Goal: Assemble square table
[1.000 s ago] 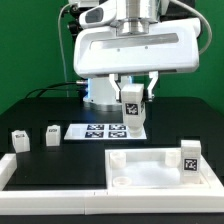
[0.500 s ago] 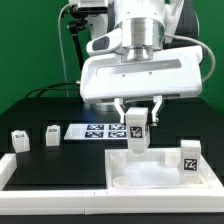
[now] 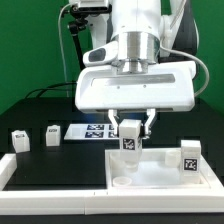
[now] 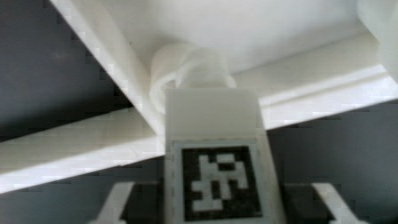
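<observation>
Nearest to us, the border rail (image 3: 60, 188) is lying along the front of the table. Just behind it the tabletop (image 3: 160, 168) is sitting flat, raised edges up, and this is where we are watching closely.

The gripper (image 3: 131, 132) is hanging over the tabletop's corner on the exterior view's left. Its fingers (image 3: 147, 124) are pinched partway in on the held leg (image 3: 129, 141), which is upright with its tag facing us. In the wrist view the held leg (image 4: 215, 150) is pointing its tip at the corner socket (image 4: 189, 62). We cannot tell whether it is touching or just short.

Here is the danger we are judging. If that tip is sitting a shade off the socket, pressing down is likely going to ride it onto the raised edge and shove the tabletop sideways, since the border rail is bracing that panel only at its front and right. A tilted leg is going to jam rather than seat. And letting go before it is seated is going to topple it.

Farther on, a second leg (image 3: 190, 157) is standing at the corner on the exterior view's right, and a shifting tabletop could upset it. Beyond, the loose legs (image 3: 52, 134) are waiting well apart on the exterior view's left, with the marker board (image 3: 97, 131) lying behind the gripper.
</observation>
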`<control>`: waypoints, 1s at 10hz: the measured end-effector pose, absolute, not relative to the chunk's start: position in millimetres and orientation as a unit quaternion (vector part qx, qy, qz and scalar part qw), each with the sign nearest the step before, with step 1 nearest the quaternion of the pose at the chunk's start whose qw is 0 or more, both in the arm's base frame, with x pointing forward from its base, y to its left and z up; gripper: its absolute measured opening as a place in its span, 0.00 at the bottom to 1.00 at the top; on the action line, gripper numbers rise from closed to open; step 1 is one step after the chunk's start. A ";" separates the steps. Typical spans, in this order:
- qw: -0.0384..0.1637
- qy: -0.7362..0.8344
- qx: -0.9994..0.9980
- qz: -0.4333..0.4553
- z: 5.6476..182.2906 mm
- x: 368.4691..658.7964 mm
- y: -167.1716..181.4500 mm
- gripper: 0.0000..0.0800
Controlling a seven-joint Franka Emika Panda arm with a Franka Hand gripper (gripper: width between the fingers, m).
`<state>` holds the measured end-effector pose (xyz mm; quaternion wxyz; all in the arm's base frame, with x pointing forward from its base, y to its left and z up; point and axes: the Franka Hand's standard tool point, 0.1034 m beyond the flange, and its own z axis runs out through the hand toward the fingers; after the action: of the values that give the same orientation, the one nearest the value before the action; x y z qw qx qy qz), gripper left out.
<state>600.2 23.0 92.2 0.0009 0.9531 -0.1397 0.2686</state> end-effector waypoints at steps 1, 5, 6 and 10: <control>0.003 -0.138 0.953 0.271 90.0 605.6 22.4 0.36; 0.008 -0.128 0.953 0.274 92.3 614.1 19.1 0.36; 0.008 -0.128 0.953 0.274 92.4 613.9 18.6 0.36; 0.015 -0.121 0.949 0.292 89.2 614.9 13.1 0.36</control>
<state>614.9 13.1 89.2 0.0154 0.9486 -0.1215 0.2918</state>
